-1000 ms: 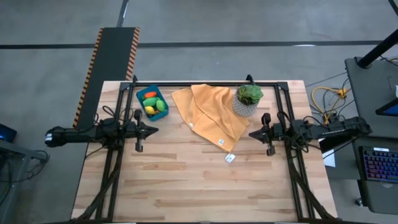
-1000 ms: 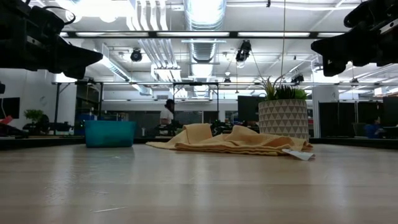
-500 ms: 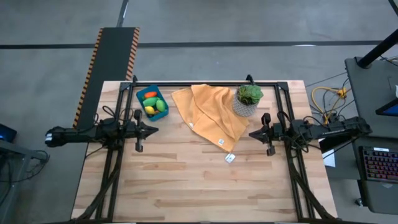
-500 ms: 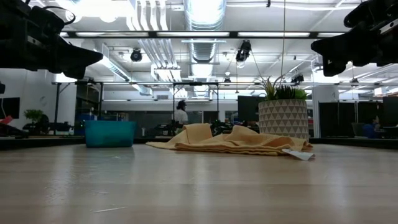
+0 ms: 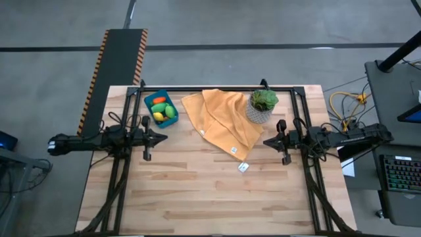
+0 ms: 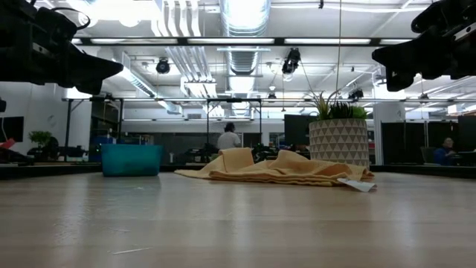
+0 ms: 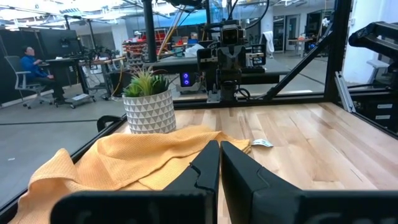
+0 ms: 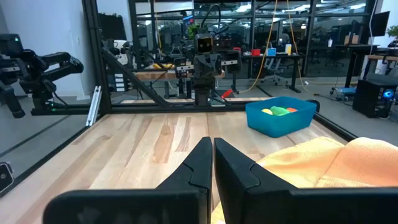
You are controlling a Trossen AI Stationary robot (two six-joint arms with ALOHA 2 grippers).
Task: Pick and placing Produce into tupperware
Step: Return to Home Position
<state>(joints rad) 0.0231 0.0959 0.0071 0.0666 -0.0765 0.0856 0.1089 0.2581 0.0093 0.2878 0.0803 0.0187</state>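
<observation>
left gripper (image 5: 162, 137): fingers together, empty, parked left
container (image 5: 148, 102): far-left corner, produce (image 5: 164, 112) inside
right gripper (image 5: 266, 141): fingers together, empty, parked right
step: homing, looks done
next: probably nothing; no loose produce seen

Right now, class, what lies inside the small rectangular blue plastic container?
The blue plastic container holds toy produce: an orange piece, two green pieces, a yellow piece. Anything beneath them is hidden.

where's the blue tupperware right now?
Blue tupperware sits top-left on the table in the high view, just left of the orange cloth, near the left gripper.
</observation>
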